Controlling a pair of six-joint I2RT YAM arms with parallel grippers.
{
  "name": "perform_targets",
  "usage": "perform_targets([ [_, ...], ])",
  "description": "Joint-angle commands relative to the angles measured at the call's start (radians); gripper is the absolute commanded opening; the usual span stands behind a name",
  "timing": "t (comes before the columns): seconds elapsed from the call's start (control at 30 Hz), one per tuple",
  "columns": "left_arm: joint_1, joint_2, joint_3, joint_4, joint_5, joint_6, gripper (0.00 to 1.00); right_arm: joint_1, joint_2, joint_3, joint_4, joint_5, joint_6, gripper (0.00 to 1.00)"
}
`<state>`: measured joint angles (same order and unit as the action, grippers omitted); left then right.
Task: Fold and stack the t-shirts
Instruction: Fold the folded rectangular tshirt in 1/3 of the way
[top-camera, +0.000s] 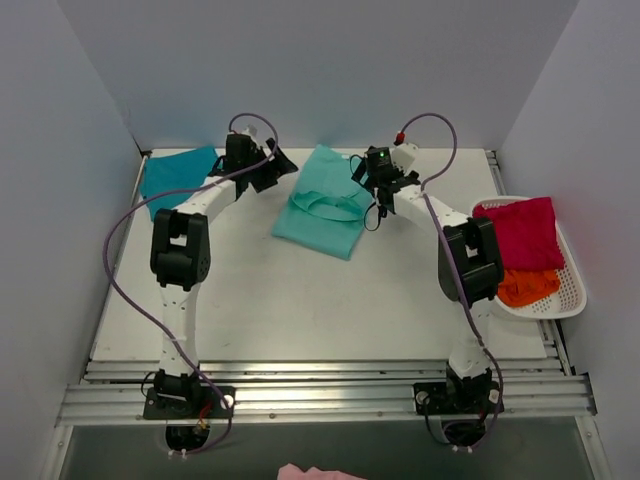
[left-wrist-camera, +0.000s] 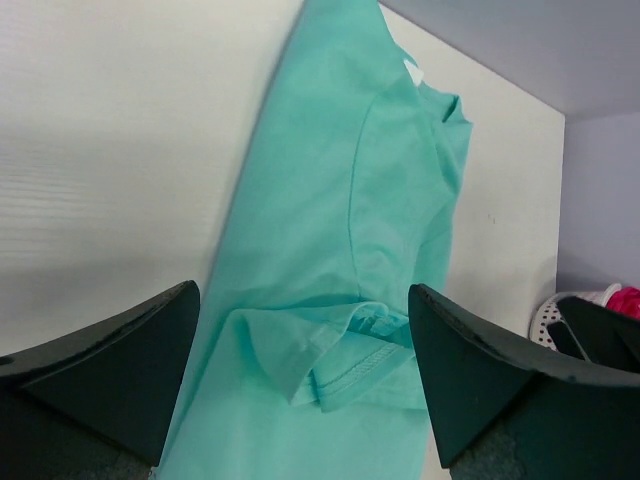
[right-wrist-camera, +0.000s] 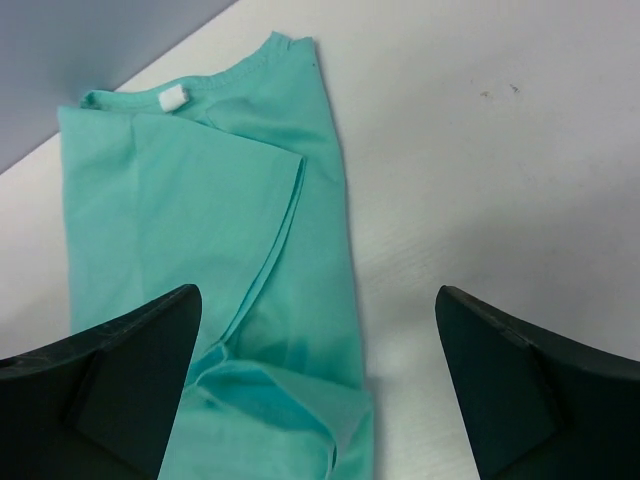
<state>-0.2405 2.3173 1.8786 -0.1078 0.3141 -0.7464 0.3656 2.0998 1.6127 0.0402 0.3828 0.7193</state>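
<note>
Both left claw (left-wrist-camera: 303, 320) and right claw (right-wrist-camera: 318, 310) gape wide flanking the mint t-shirt (top-camera: 320, 228), stretched near-to-far, collar far.

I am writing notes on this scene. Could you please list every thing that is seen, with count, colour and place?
mint-green t-shirt: one, light mint-green, partly folded, far middle of the table
teal-blue t-shirt: one, teal-blue, far left corner
basket: one, white, right edge of the table
red cloth: one, red-pink, in the basket
orange cloth: one, orange, in the basket
table: one, white
left gripper: one, black, open, at the mint-green shirt's left side
right gripper: one, black, open, at its right side
</note>
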Motion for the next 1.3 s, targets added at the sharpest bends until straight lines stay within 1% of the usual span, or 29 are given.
perform_targets([
  [0.0, 0.058, -0.142, -0.031, 0.080, 0.007, 0.001, 0.94, 0.048, -0.214, -0.085, 0.046, 0.065, -0.035, 0.99],
  [0.03, 0.064, -0.159, -0.045, 0.091, 0.003, -0.001, 0.94, 0.062, -0.240, -0.106, 0.062, 0.062, -0.035, 0.98],
  [0.07, 0.069, -0.173, -0.059, 0.143, 0.000, -0.001, 0.94, 0.079, -0.285, -0.149, 0.067, 0.059, -0.026, 0.94],
  [0.1, 0.072, -0.194, -0.076, 0.152, -0.006, -0.004, 0.94, 0.096, -0.302, -0.169, 0.078, 0.051, -0.021, 0.91],
  [0.13, 0.076, -0.200, -0.078, 0.160, -0.015, -0.005, 0.94, 0.122, -0.317, -0.187, 0.096, 0.022, -0.008, 0.84],
  [0.17, 0.076, -0.205, -0.078, 0.158, -0.018, -0.007, 0.94, 0.134, -0.339, -0.201, 0.098, 0.010, 0.005, 0.48],
  [0.2, 0.076, -0.210, -0.078, 0.155, -0.015, -0.013, 0.94, 0.150, -0.343, -0.230, 0.102, 0.001, 0.017, 0.23],
  [0.23, 0.075, -0.211, -0.079, 0.155, -0.010, -0.013, 0.94, 0.168, -0.343, -0.238, 0.108, -0.010, 0.031, 0.08],
  [0.27, 0.073, -0.214, -0.090, 0.161, 0.000, -0.013, 0.94, 0.206, -0.331, -0.241, 0.101, -0.013, 0.034, 0.00],
  [0.37, 0.073, -0.242, -0.174, 0.209, 0.002, -0.018, 0.94, 0.266, -0.279, -0.247, 0.067, -0.013, 0.060, 0.00],
  [0.5, 0.076, -0.271, -0.274, 0.264, 0.016, -0.037, 0.94, 0.306, -0.215, -0.283, 0.093, -0.039, 0.095, 0.00],
  [0.63, 0.076, -0.282, -0.343, 0.304, 0.025, -0.041, 0.94, 0.331, -0.150, -0.272, 0.093, -0.035, 0.108, 0.00],
  [0.8, 0.086, -0.298, -0.415, 0.329, 0.033, -0.031, 0.95, 0.326, -0.089, -0.254, 0.090, -0.024, 0.100, 0.00],
  [1.0, 0.101, -0.326, -0.501, 0.381, 0.049, -0.031, 0.95, 0.279, -0.044, -0.226, 0.098, -0.041, 0.097, 0.00],
  [1.27, 0.116, -0.342, -0.546, 0.415, 0.066, -0.034, 0.95, 0.236, 0.026, -0.174, 0.098, -0.067, 0.086, 0.00],
])
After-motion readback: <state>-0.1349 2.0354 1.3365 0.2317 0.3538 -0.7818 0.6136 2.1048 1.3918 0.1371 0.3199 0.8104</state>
